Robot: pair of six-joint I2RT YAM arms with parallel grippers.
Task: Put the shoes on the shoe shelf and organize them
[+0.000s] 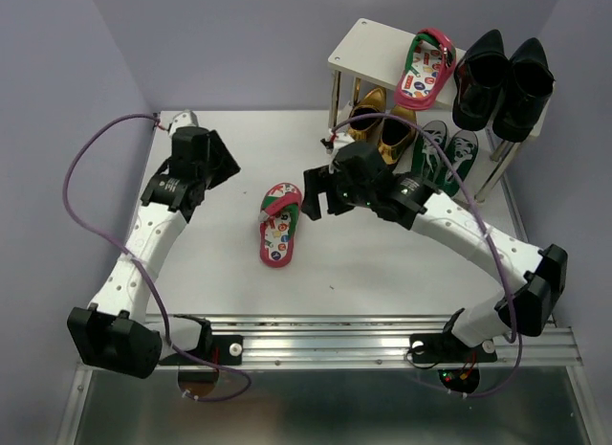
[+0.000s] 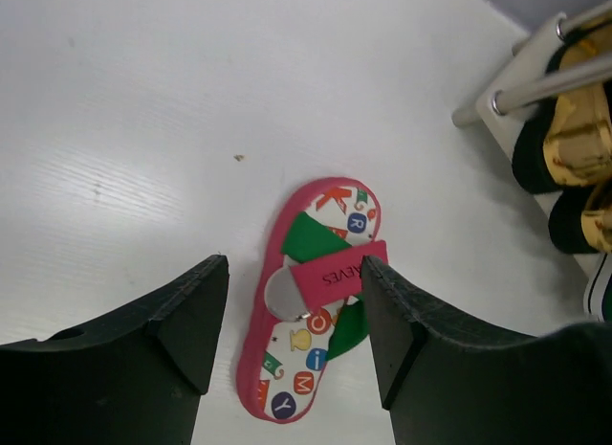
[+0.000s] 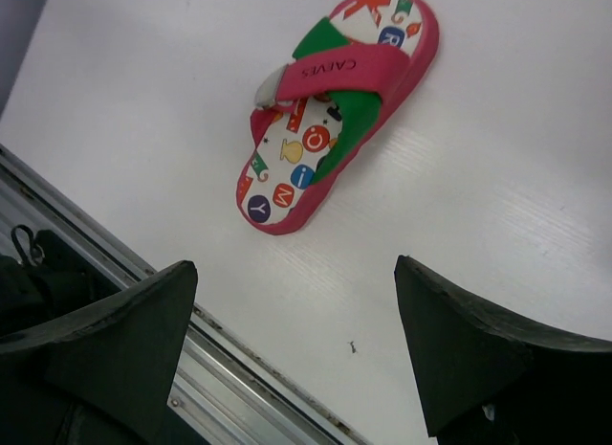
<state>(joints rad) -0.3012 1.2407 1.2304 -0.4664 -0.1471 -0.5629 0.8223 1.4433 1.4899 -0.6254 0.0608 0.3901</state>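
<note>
— What sort of place have you got me driving in?

— A robotics lab. You're working inside a test booth. In the top view, plain lilac walls close in the white desk on three sides.

— And the hardware?

— Your left arm and right arm are bolted to an aluminium rail along the desk's near edge. A purple cable loops loose beside the left one. The shelf with shoes at the back is household stuff set among rig hardware.
</note>
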